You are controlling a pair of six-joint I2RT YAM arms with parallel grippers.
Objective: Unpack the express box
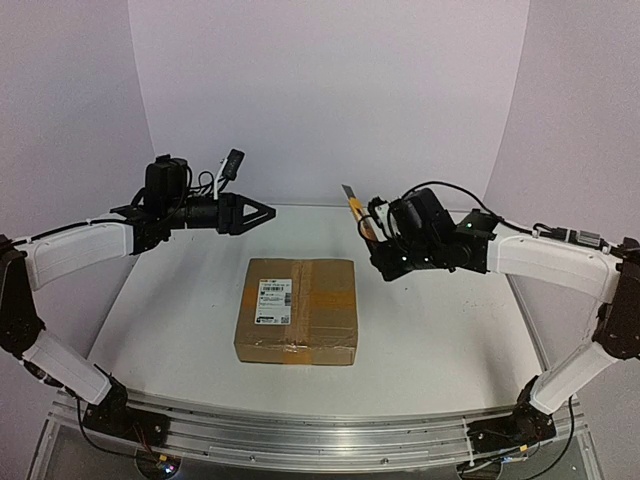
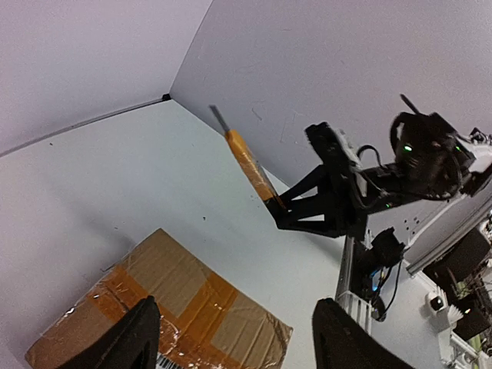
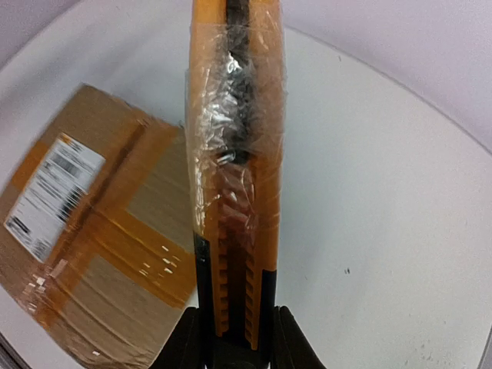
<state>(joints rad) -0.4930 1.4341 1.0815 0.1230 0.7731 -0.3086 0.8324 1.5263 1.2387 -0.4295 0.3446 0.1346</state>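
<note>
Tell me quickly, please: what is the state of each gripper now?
Left gripper: open, holding nothing.
Right gripper: closed on the utility knife.

White tabletop (image 1: 440, 340), flat, few tiny dark specks. Pale purple-white walls (image 1: 320, 90) stand along far edge and both side edges. Silver metal rail (image 1: 300, 432) runs along near edge. Light soft, even, shadows faint.

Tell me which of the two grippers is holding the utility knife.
The right gripper: it is shut on the handle of the yellow utility knife, held in the air. The left gripper is open and holds nothing.
</note>
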